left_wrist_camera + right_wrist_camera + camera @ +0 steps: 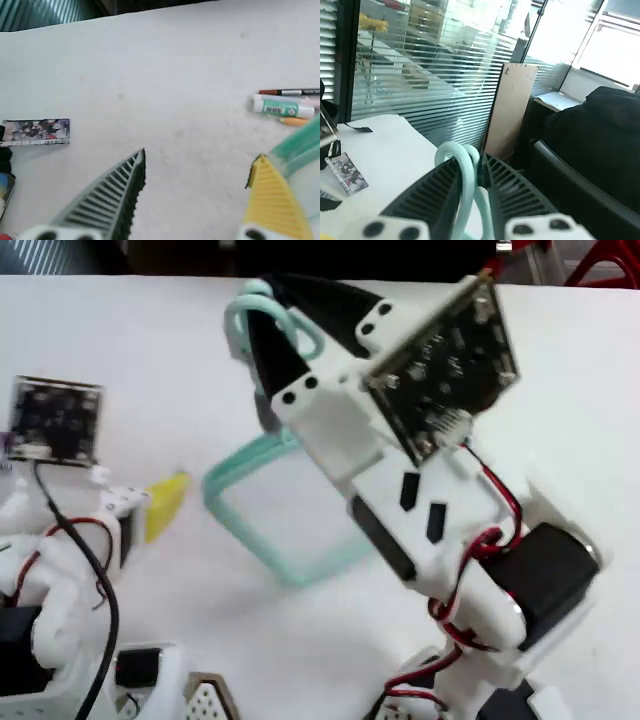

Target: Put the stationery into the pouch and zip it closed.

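The right gripper [472, 172] is pinching the mint-green loop [466, 162] at the top of the pouch [290, 505], its ribbed fingers pressed hard against the strap on both sides. It is holding that end up off the table [175, 75], while the clear body with its green trim is slanting down towards the tabletop below the arm. The left gripper [200, 156] is hanging low over the table with its grey and yellow fingers spread wide and nothing between them, the yellow one just beside the pouch's edge. The stationery is lying loose on the table near that edge: a white tube [282, 106] with a dark pen [295, 92] and an orange pencil [295, 121] on either side. A printed card [35, 131] is lying well apart from them. To my eye the pouch is looking light, floppy and a bit slick, so the strap or the firmer trim is making the better hold. The stationery is looking rigid and likely to roll; I would be taking each across its middle.
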`<act>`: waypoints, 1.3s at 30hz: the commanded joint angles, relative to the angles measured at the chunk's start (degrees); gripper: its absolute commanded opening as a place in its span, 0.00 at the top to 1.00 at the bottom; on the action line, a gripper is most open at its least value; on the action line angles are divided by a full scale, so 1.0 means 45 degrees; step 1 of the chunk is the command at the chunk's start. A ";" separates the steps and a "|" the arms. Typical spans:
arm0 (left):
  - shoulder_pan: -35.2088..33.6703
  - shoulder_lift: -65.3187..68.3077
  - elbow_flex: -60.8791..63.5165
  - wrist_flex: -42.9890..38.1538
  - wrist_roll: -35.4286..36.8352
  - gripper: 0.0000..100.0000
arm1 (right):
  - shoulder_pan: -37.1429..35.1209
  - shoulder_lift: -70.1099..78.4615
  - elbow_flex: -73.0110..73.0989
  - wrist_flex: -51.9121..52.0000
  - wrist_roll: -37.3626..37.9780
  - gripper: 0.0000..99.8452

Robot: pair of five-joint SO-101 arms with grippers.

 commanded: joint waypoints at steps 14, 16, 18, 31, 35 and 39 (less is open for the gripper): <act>0.0010 -0.0166 -0.1074 -0.1172 0.1856 0.66 | -0.1866 0.0322 -0.0137 0.0127 -0.0020 0.98; -0.0010 -0.0166 -0.0547 -0.1524 0.1875 0.66 | -0.2120 -0.0010 -0.0156 0.0127 -0.0020 0.98; -0.0010 -0.0186 -0.0059 -0.1817 0.1875 0.66 | -0.2315 -0.0400 -0.0137 0.0127 -0.0020 0.98; -0.0029 -0.0186 0.0703 -0.2442 0.2403 0.66 | -0.2354 -0.1065 0.0020 0.0830 -0.0020 0.98; -0.0010 -0.0186 0.0176 -0.2305 0.2755 0.66 | -0.2354 -0.0752 0.0020 0.0830 -0.0020 0.98; -0.0010 -0.0186 -0.0762 -0.1680 0.2696 0.66 | -0.2354 -0.0713 0.0059 0.0791 -0.0020 0.98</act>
